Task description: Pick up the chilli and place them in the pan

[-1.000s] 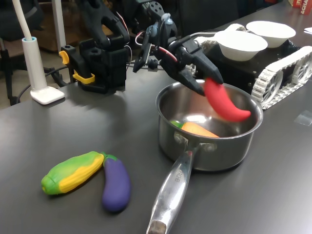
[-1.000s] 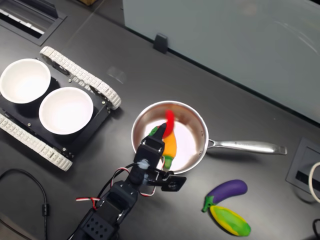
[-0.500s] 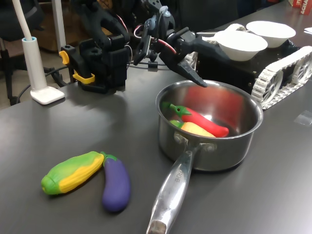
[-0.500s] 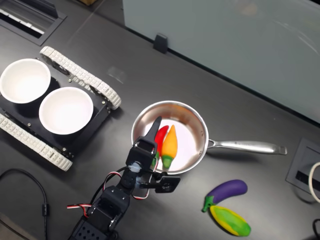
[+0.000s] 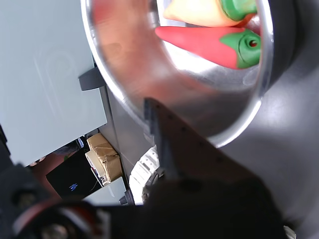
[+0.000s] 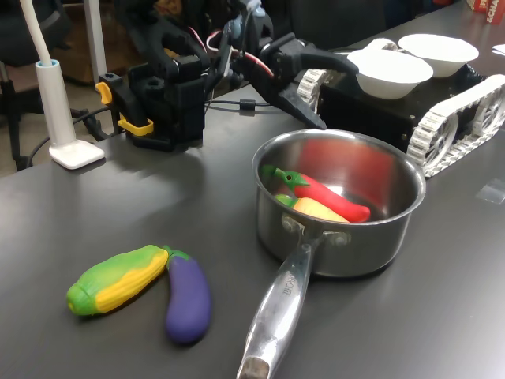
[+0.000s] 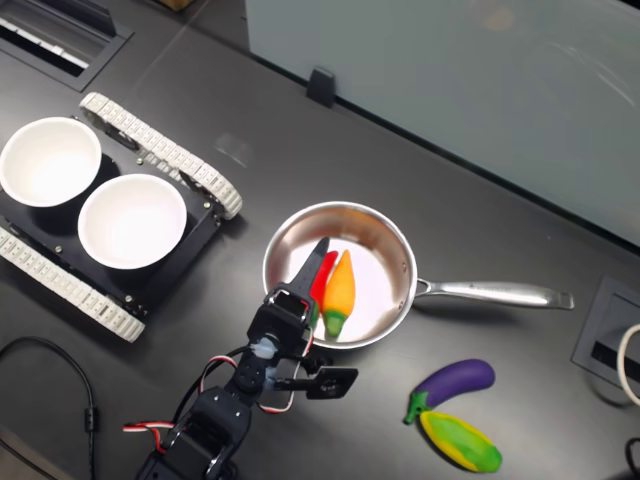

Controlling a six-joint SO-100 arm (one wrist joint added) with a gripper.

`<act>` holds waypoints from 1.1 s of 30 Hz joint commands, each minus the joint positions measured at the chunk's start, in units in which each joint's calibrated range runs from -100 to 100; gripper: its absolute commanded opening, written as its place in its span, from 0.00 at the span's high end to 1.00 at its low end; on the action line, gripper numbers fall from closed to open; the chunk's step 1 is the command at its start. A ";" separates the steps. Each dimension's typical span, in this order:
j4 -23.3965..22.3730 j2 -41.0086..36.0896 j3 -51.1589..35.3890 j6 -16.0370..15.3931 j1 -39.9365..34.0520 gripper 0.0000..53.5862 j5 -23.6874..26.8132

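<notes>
Lying in the pan [image 6: 371, 237], the chilli [image 6: 327, 193] has been released; the gripper [image 6: 304, 110] has drawn back, its jaws parted and empty. Legible writing: "&CHA" on the red box.

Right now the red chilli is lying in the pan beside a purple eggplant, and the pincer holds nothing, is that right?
Not quite. The chilli lies in the pan beside an orange vegetable, as the first exterior view shows; the purple eggplant is on the table. The pincer does hold nothing.
</notes>
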State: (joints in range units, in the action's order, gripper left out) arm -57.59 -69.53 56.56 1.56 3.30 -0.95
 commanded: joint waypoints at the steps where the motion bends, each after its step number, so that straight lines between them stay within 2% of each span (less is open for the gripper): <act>1: -2.07 -5.92 -6.36 -0.22 0.83 0.23 0.73; 6: -4.29 -10.14 -6.90 -0.30 1.52 0.29 1.37; 12: -5.91 -13.26 -6.90 -0.72 2.89 0.45 2.10; 14: -6.00 -13.60 -6.63 -1.56 3.70 0.55 2.30; 24: -8.04 -16.81 -5.08 -3.58 2.89 0.91 1.66; 28: -10.43 -17.82 -5.27 -3.66 2.55 1.00 0.63; 33: -14.61 -20.86 -4.45 -3.66 3.12 1.00 -0.59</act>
State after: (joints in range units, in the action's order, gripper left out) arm -69.91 -87.54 56.47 -1.38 5.83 -0.32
